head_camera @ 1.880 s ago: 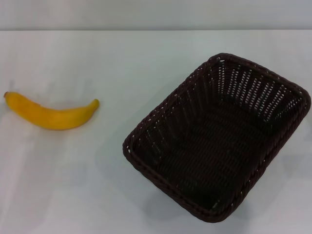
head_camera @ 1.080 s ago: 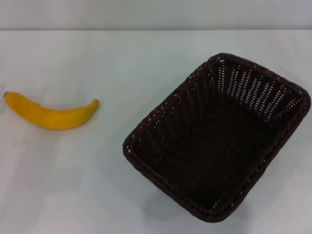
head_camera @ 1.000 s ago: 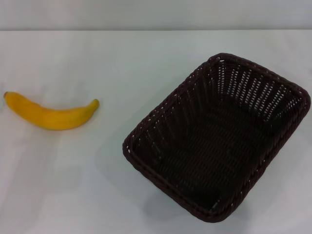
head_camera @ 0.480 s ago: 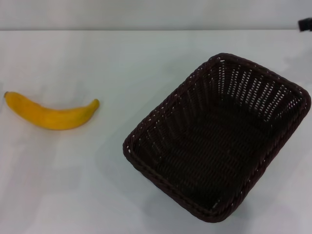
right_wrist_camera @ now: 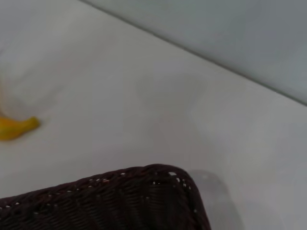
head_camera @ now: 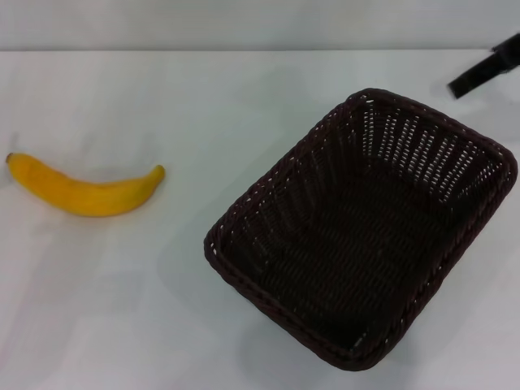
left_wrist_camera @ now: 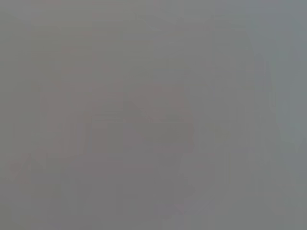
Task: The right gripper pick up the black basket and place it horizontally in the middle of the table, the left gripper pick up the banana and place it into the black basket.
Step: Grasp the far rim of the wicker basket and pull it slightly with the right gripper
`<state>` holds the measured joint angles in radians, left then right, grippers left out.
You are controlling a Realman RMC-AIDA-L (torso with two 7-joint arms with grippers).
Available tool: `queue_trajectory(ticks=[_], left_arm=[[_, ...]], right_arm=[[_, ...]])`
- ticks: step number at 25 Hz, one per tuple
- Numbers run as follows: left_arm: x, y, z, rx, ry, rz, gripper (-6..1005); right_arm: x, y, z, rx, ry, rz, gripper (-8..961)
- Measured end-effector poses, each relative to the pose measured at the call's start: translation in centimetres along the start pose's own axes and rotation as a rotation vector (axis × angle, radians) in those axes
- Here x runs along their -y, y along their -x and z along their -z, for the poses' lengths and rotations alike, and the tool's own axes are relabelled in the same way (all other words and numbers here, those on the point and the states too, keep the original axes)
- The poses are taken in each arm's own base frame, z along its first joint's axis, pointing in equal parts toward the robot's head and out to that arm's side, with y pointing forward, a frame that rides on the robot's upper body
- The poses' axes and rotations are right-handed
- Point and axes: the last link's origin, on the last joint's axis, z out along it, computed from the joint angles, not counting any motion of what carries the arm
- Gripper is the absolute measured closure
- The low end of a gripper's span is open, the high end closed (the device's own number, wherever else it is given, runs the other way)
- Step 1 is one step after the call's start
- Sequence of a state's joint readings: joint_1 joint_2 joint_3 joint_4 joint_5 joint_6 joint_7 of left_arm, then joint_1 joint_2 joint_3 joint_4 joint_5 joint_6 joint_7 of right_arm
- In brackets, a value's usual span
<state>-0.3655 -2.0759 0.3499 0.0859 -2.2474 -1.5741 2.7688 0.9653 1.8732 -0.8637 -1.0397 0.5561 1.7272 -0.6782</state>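
white tabletop [head_camera: 203, 97] fills the head view, with a pale wall strip along its far edge. only a dark, blocky piece of the right gripper [head_camera: 487, 71] shows at the far right edge, above the table and just beyond the far right corner of the black basket [head_camera: 366, 227], apart from it; whether its fingers are apart or together cannot be told, and it holds nothing visible. the basket sits on the right half of the table, turned at an angle, empty inside. the banana [head_camera: 85, 188] lies well apart on the left, curved, on the bare surface. the right wrist view shows a basket corner and the banana's tip. the left gripper appears nowhere; its wrist view is blank grey.
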Motion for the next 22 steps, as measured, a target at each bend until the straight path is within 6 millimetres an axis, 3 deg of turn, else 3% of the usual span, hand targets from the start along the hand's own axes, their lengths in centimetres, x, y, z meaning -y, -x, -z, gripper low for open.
queue_trajectory(ticks=[6, 22], left_arm=[[0.3, -0.1, 0.3, 0.001, 0.002, -0.007, 117], [1.0, -0.3, 1.3, 0.007, -0.013, -0.012, 118]], right_arm=[[-1.3, 0.8, -2.2, -0.076, -0.05, 0.024, 315], [-2.8, 0.0, -6.7, -0.204, -0.063, 0.055, 318]])
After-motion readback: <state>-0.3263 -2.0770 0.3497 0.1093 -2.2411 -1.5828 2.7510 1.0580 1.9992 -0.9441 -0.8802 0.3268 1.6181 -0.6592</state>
